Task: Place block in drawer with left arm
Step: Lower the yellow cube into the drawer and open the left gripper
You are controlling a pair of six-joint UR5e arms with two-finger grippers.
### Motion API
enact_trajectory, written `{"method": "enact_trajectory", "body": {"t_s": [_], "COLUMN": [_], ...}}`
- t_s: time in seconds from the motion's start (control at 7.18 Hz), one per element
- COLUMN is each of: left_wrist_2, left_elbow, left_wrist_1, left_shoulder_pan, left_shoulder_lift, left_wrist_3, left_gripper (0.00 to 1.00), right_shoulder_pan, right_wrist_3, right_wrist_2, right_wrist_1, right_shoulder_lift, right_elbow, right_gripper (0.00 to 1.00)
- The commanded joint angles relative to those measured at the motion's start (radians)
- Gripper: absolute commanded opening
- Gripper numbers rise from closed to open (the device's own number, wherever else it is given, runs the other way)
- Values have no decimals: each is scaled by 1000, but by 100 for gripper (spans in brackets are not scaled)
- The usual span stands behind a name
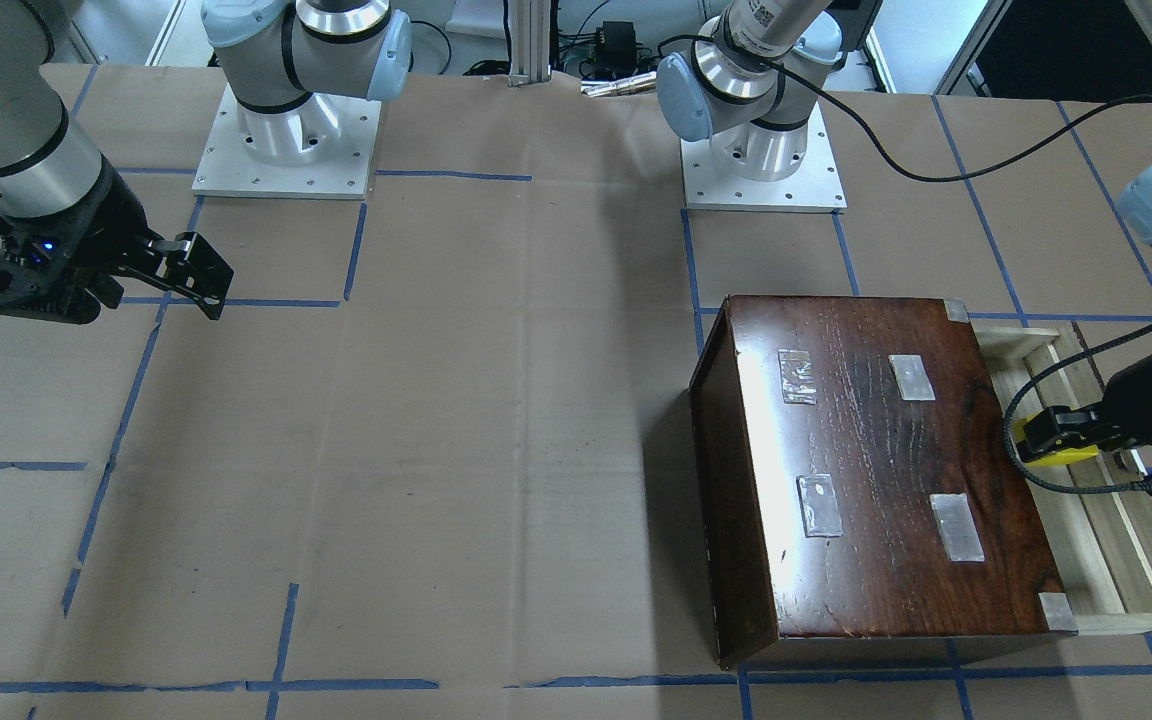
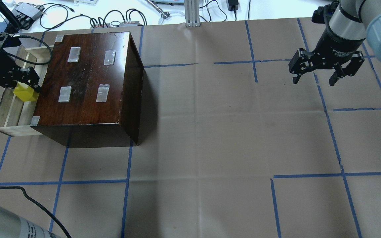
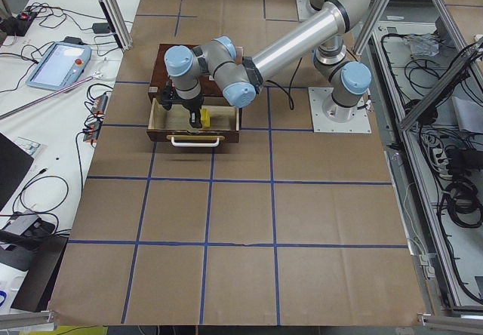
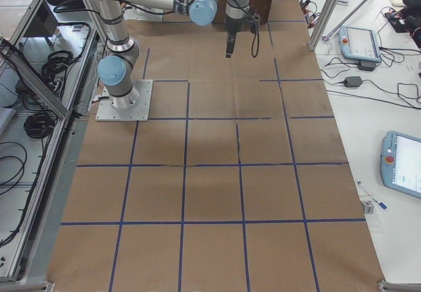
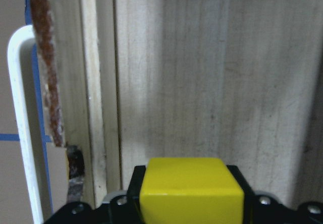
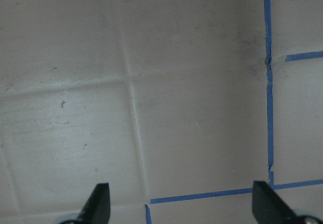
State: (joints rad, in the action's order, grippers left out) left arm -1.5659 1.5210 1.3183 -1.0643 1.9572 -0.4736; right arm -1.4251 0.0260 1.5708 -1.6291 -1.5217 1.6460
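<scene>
The left gripper (image 2: 23,87) pinches the block (image 5: 191,191) between its fingers over the open drawer's (image 2: 9,131) bare floor, seemingly lined up to release it inside, while the right gripper (image 2: 314,81), fingers spread and empty, hangs well away from the drawer.

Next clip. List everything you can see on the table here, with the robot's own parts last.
table: one, brown paper with a blue tape grid, under everything.
box: one, glossy dark wood, on the robot's left side of the table.
tape patches: six, silvery, on the box's top.
drawer: one, pale wood, pulled out of the box.
handle: one, white, on the drawer's front.
block: one, yellow, held over the drawer.
left gripper: one, black, shut on the block.
right gripper: one, black, open and empty, above bare paper.
</scene>
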Motion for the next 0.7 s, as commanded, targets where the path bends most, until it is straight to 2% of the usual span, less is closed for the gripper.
{"method": "enact_trajectory", "body": {"t_s": [0.0,0.14,0.56], "left_wrist_2": [1,-5,-8], "left_elbow": [-7,-7,-5], "left_wrist_1": [-2,-2,-2], "left_shoulder_pan": [0,-2,-3], "left_shoulder_lift": [15,16,16], "left_wrist_3": [-2,-3,-5], "left_gripper": [12,20,68], "right_shoulder_pan": [0,0,0], "right_wrist_3": [0,0,0], "right_wrist_2": [0,0,0], "right_wrist_1": [0,0,0], "right_shoulder_lift": [0,0,0], "right_elbow": [0,0,0], "right_gripper": [100,100,100]}}
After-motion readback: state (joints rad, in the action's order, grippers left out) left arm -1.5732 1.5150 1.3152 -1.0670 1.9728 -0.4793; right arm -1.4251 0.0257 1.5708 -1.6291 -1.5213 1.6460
